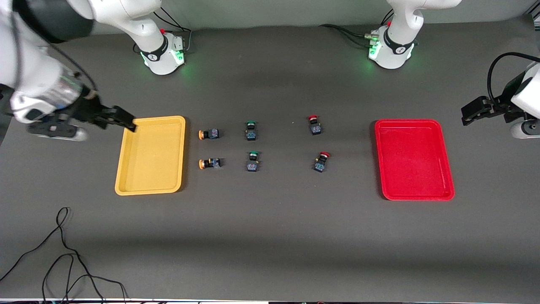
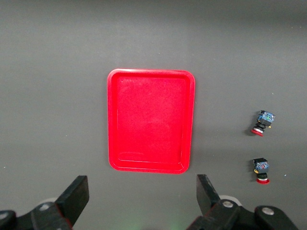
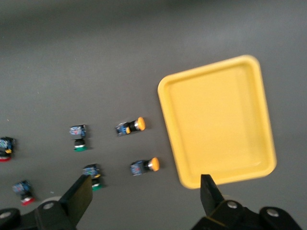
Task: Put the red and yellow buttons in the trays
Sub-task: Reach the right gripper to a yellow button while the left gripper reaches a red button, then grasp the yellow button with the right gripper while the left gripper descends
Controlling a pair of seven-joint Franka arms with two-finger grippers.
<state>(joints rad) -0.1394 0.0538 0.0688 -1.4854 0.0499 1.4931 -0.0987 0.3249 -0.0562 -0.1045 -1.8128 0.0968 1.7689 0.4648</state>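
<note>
Front view: my right gripper (image 1: 120, 119) hangs wide open over the yellow tray's (image 1: 150, 156) corner, my left gripper (image 1: 474, 110) open past the red tray (image 1: 414, 159); all four red and yellow buttons (image 1: 209, 134) lie on the table (image 1: 270, 236) between the trays.

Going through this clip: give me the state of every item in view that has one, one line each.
Yellow tray: empty, flat on table.
Red tray: empty, flat on table.
Two yellow buttons: lying on their sides beside the yellow tray.
Two red buttons: on the table, not in a tray.
Two green buttons: on the table.
Right gripper: open, holding nothing.
Left gripper: open, holding nothing.
</note>
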